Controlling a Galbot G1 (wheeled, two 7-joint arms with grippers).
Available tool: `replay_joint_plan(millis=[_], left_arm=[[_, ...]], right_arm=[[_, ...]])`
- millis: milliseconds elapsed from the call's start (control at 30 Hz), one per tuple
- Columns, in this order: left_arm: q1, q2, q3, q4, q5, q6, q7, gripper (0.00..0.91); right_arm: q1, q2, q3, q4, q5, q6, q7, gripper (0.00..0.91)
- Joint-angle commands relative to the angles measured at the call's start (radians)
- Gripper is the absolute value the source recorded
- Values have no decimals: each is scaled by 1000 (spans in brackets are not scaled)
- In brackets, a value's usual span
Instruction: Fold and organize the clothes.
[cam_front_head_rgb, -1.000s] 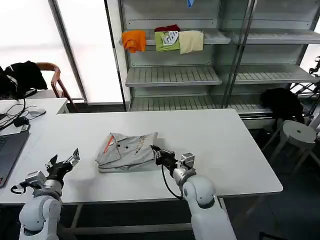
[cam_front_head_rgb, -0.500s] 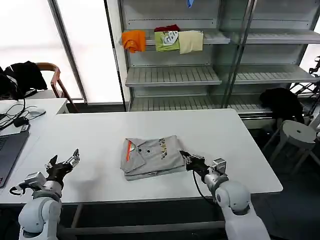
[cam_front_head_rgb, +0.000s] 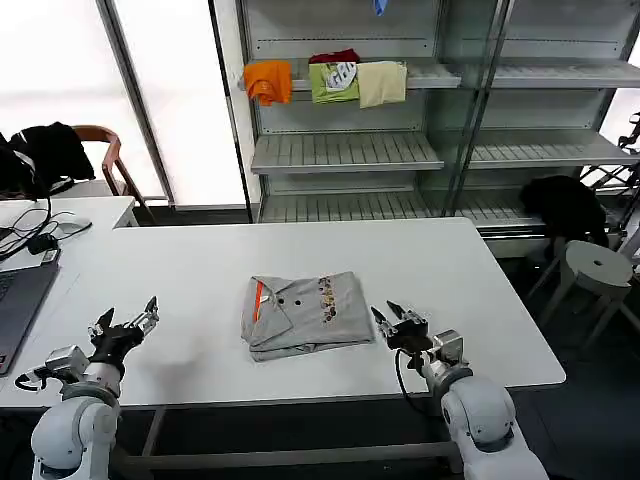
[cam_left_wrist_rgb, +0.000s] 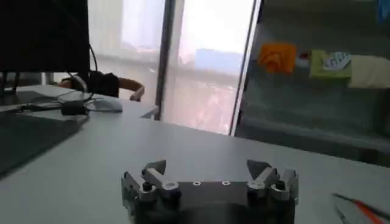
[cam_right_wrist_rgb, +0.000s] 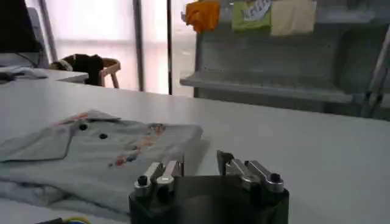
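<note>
Folded grey shirt (cam_front_head_rgb: 305, 314): table (cam_front_head_rgb: 480, 290) centre. Right gripper (cam_front_head_rgb: 400, 323): at its 3 o'clock, open, empty. Left gripper (cam_front_head_rgb: 127, 322): 9 o'clock, open, empty.

A lab or office: metal shelving (cam_front_head_rgb: 345, 150), white table (cam_front_head_rgb: 300, 260), laptop (cam_front_head_rgb: 15, 300)

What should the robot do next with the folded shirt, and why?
Probably move the right gripper further away from the shirt and leave it folded. The shirt lies folded mid-table, and that gripper sits open just beside it, not touching. The left gripper waits open far off, and folded garments already sit on the shelf.
</note>
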Motion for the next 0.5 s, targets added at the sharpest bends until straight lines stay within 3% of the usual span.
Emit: replay_joint_plan(millis=[33, 133, 233, 500], left_arm=[[8, 33, 9, 5, -4, -85, 58, 907], [3, 52, 22, 15, -3, -102, 68, 907], [4, 71, 31, 18, -2, -125, 91, 907], [24, 103, 38, 16, -15, -125, 90, 907]], right_arm=[[-70, -65, 23, 132, -85, 75, 354, 907], [-80, -64, 35, 145, -112, 73, 380, 907], [-103, -50, 37, 166, -140, 19, 412, 907], [-153, -37, 60, 185, -201, 1, 394, 907]])
